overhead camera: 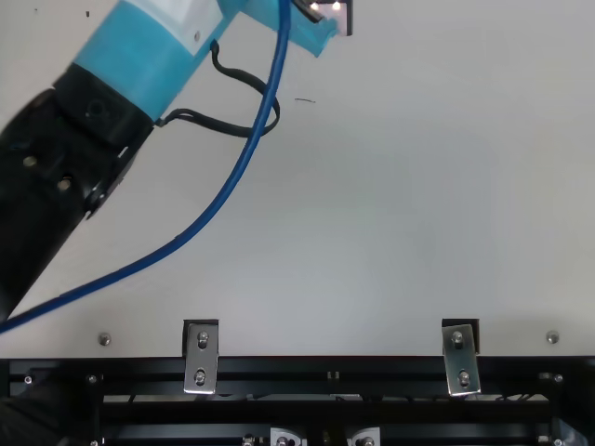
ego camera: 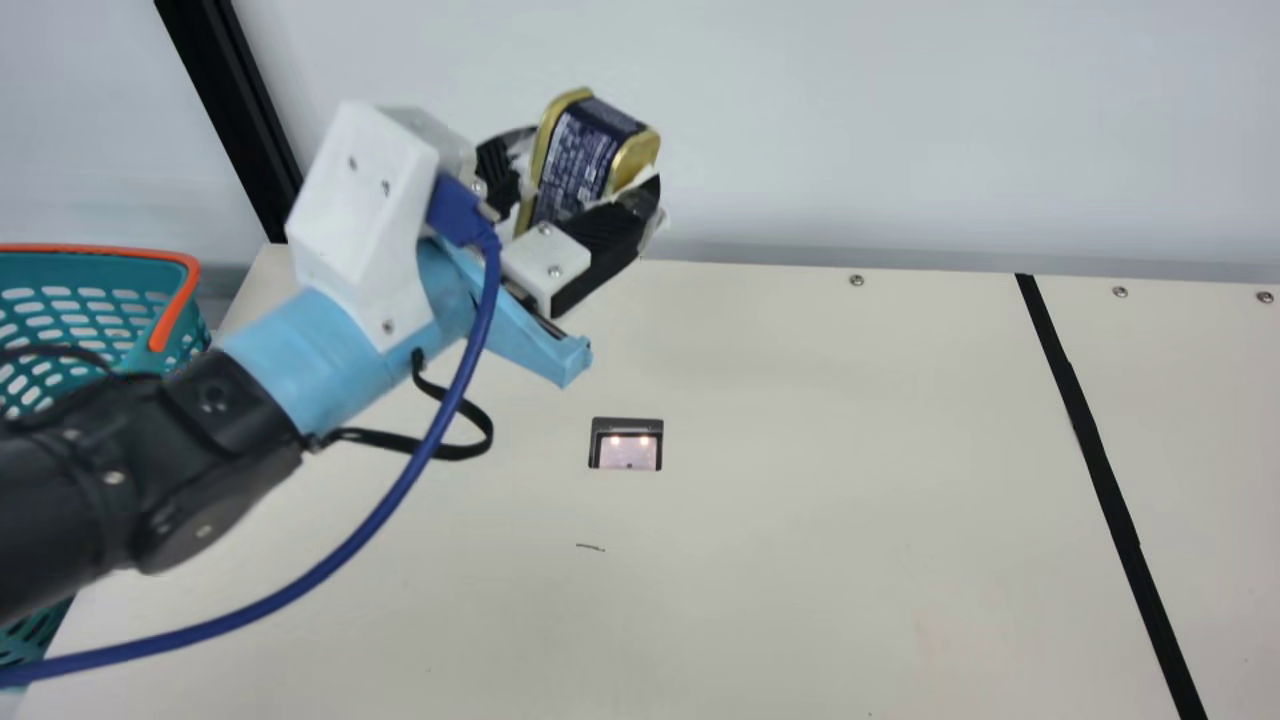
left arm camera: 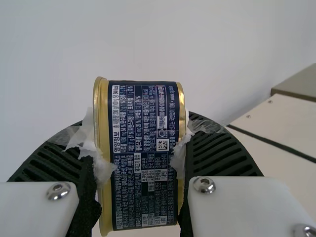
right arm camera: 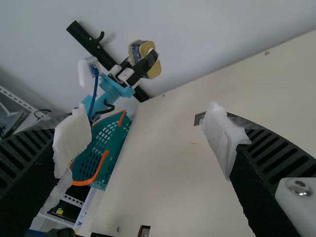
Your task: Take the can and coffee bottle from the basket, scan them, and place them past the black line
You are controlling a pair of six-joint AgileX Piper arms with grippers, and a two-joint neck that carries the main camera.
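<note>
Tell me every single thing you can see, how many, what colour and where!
Can: one, dark blue and gold, held up above the table
Basket: one, teal with orange, at the table's left side
Scanner: one, black with a lit window, set in the table
Black line: one, black, across the table's right part
Table: one, cream, under the scanner
Wall: one, pale, behind the table
Post: one, black, by the wall
Brackets: two, silver, at the table edge in the top view
Cable: one, blue, along my left arm
Left gripper: one, black fingers, around the can
Right gripper: one, black fingers, open, right wrist view
</note>
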